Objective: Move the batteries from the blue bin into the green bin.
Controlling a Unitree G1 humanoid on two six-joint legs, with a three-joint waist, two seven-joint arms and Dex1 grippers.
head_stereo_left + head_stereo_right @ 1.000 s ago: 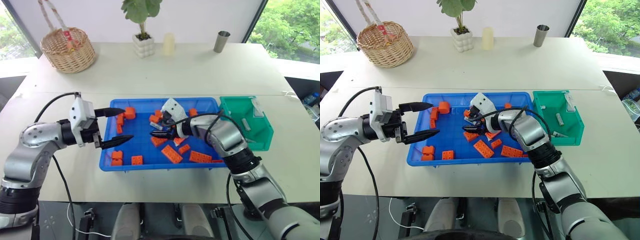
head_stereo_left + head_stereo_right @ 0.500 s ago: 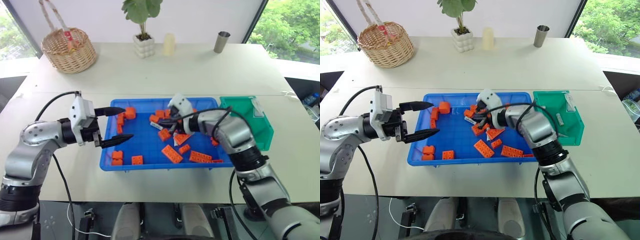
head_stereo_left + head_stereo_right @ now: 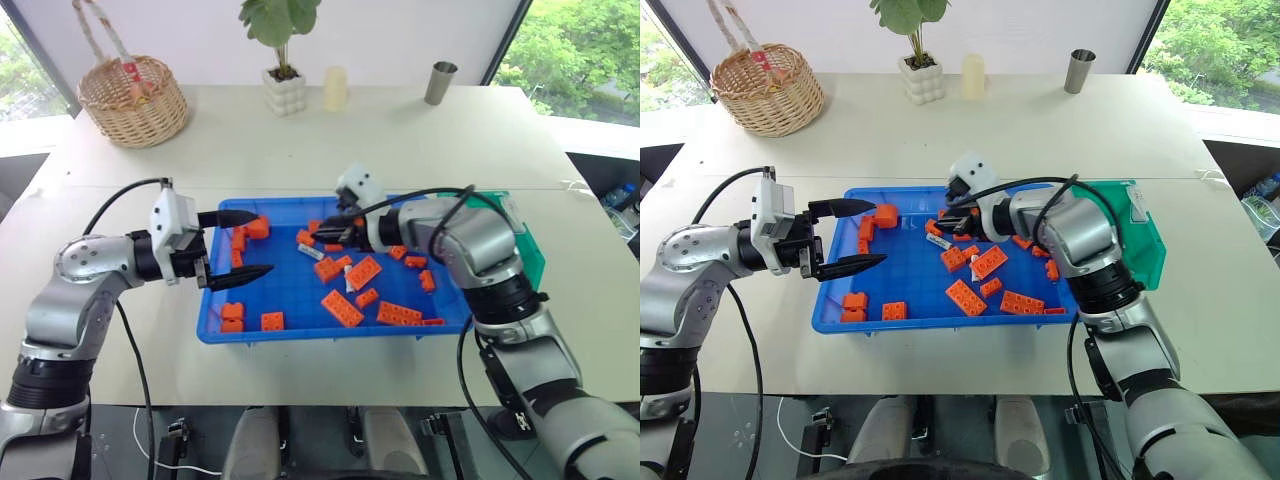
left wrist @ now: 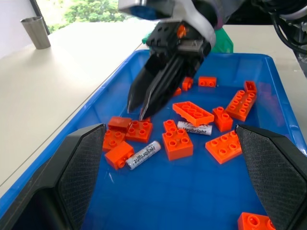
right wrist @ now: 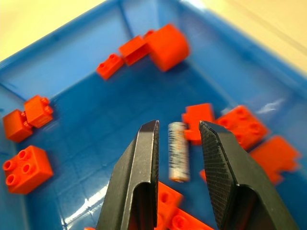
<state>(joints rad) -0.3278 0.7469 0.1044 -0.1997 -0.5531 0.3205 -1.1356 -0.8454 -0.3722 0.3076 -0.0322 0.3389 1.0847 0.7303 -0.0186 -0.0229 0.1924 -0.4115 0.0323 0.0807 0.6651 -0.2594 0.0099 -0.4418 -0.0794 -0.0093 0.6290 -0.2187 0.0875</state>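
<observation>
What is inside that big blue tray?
The blue tray holds scattered orange bricks and at least two batteries, one lying below the right gripper. Its far right corner is covered by the robot's arm.

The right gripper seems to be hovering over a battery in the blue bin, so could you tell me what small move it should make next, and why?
Probably lower the right gripper straight down and close. Its fingers are apart, with one battery lying on the blue bin floor lined up between them, not yet held. The green bin comes after.
</observation>
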